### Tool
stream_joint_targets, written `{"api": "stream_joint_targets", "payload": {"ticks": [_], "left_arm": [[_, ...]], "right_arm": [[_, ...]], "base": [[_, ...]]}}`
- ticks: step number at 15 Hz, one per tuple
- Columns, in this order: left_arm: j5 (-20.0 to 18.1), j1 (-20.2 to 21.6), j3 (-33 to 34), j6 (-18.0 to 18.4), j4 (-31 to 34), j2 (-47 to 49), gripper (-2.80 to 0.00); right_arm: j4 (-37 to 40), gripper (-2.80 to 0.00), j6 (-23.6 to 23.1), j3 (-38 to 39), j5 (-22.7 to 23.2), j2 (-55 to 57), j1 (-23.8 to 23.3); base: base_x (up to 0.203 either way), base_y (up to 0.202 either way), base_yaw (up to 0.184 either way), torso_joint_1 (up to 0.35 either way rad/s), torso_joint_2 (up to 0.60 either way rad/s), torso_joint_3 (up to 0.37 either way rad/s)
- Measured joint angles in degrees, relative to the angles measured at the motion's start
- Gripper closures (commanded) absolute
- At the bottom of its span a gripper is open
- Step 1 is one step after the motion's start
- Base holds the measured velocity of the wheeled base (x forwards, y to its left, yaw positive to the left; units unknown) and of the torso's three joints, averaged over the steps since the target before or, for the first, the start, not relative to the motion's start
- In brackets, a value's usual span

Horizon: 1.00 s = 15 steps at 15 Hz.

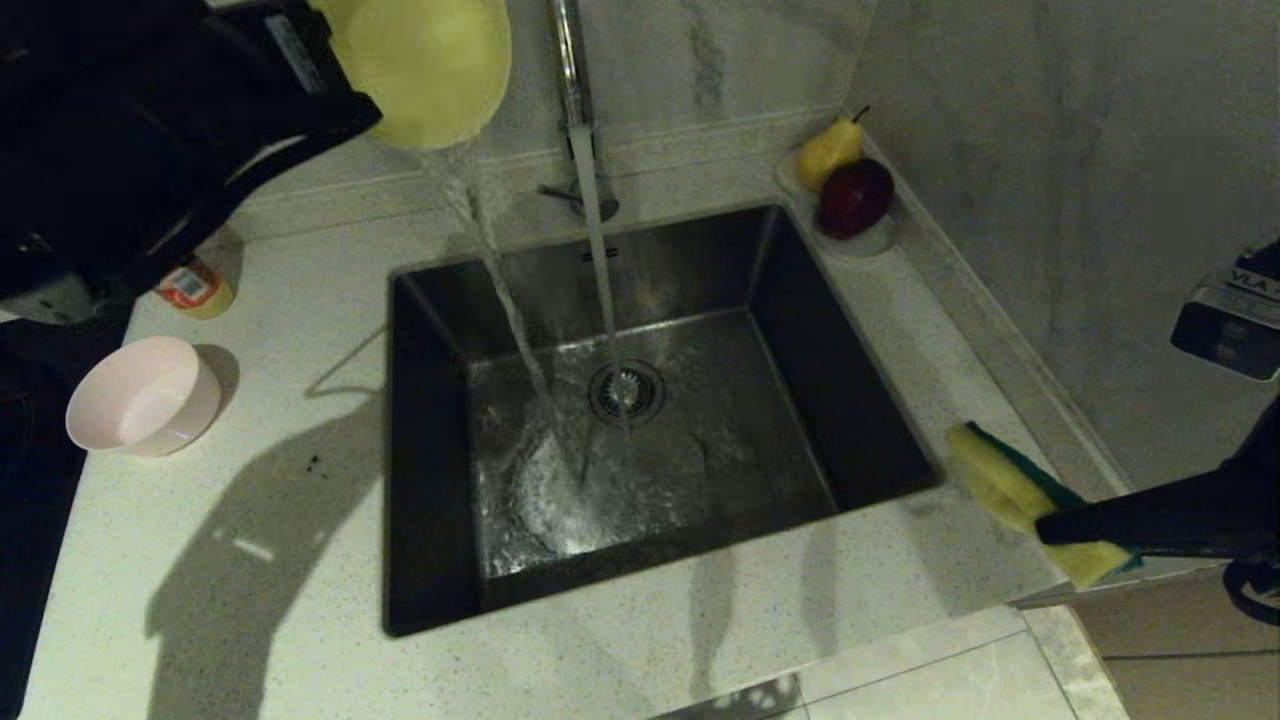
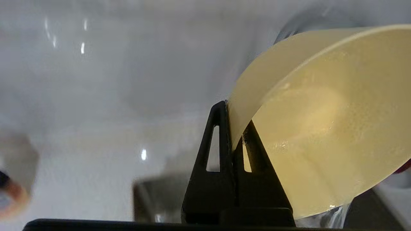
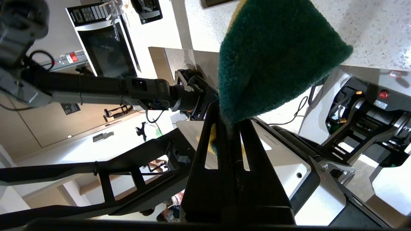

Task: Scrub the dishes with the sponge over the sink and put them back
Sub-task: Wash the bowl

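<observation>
My left gripper is shut on the rim of the yellow bowl. It holds the bowl tipped high over the back left corner of the sink, and water pours from the bowl into the basin. The tap runs a second stream onto the drain strainer. A pale pink bowl stands upright on the counter to the left of the sink. My right gripper hovers over the counter right of the sink, shut on the sponge, whose green scouring side faces the wrist camera.
A small white dish with a pear and a red apple sits at the sink's back right corner. A small bottle with an orange label stands by the back wall on the left. The marble wall runs close along the right.
</observation>
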Motion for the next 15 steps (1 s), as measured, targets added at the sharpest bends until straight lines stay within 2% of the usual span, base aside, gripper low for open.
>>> {"api": "stream_joint_targets", "payload": {"ticks": [2, 5, 8, 9, 11, 13, 15], "left_arm": [[-1.9, 0.0, 1.6, 2.4, -1.3, -2.5, 0.00], [-7.2, 0.0, 5.8, 5.0, -4.1, -6.0, 0.00], [-6.2, 0.3, 8.8, 3.1, -3.5, -7.0, 0.00], [-5.2, 0.3, 9.6, 0.8, -2.1, -7.0, 0.00], [-4.4, 0.4, 10.3, -5.5, 4.6, -7.0, 0.00], [-4.5, 0.4, 10.4, -13.0, 14.5, -7.4, 0.00], [-5.0, 0.3, 10.0, -18.4, 26.0, -7.7, 0.00]], "right_arm": [[0.0, 0.00, 0.1, 0.2, 0.2, 0.4, 0.0], [0.1, 0.00, 0.1, 0.3, 0.2, 0.6, 0.1], [0.1, 0.00, 0.2, -0.1, 0.2, 0.2, 0.1], [0.1, 0.00, 0.2, -0.6, 0.3, 0.1, 0.2], [0.1, 0.00, 0.2, -1.9, 1.4, -0.1, 0.3], [0.0, 0.00, 0.2, -3.4, 2.6, 0.0, 0.7], [-0.5, 0.00, 0.3, -5.1, 3.0, 0.6, 2.5]], "base": [[0.000, 0.000, 0.000, 0.000, 0.00, 0.000], [0.000, 0.000, 0.000, 0.000, 0.00, 0.000], [0.000, 0.000, 0.000, 0.000, 0.00, 0.000], [0.000, 0.000, 0.000, 0.000, 0.00, 0.000], [0.000, 0.000, 0.000, 0.000, 0.00, 0.000], [0.000, 0.000, 0.000, 0.000, 0.00, 0.000], [0.000, 0.000, 0.000, 0.000, 0.00, 0.000]]}}
